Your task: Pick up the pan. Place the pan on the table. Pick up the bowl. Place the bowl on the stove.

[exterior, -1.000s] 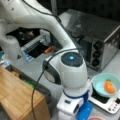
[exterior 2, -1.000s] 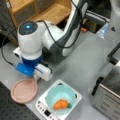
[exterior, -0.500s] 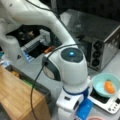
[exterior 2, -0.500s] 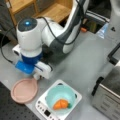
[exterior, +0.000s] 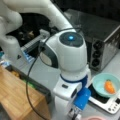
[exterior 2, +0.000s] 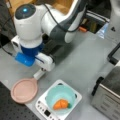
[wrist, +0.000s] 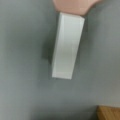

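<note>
Two round vessels sat on the flat matte grey worktop [exterior 2: 82,62]. The shallow dusty-pink pan [exterior 2: 24,90] lay flat on the bare grey surface toward a front view's bottom left, its short white handle [exterior 2: 39,74] pointing up toward the arm. In the wrist view that white handle [wrist: 67,46] ran down the middle of the picture with the pink rim [wrist: 72,5] at the top edge, resting on grey, and a corner of light wooden board [wrist: 108,113] showed at the bottom right. The light-teal bowl [exterior 2: 60,96] stood on the small white square cooktop with black glass [exterior 2: 45,110], just beside the pan, and held an orange carrot-like piece [exterior 2: 60,104]. In both front views the bowl [exterior: 106,85] sat on the stove [exterior: 110,103]. The hand [exterior 2: 42,68] hung just above the handle; whether it was clenched or released I could not tell. A large steel toaster oven with knobs [exterior: 100,37] stood behind the stove.
</note>
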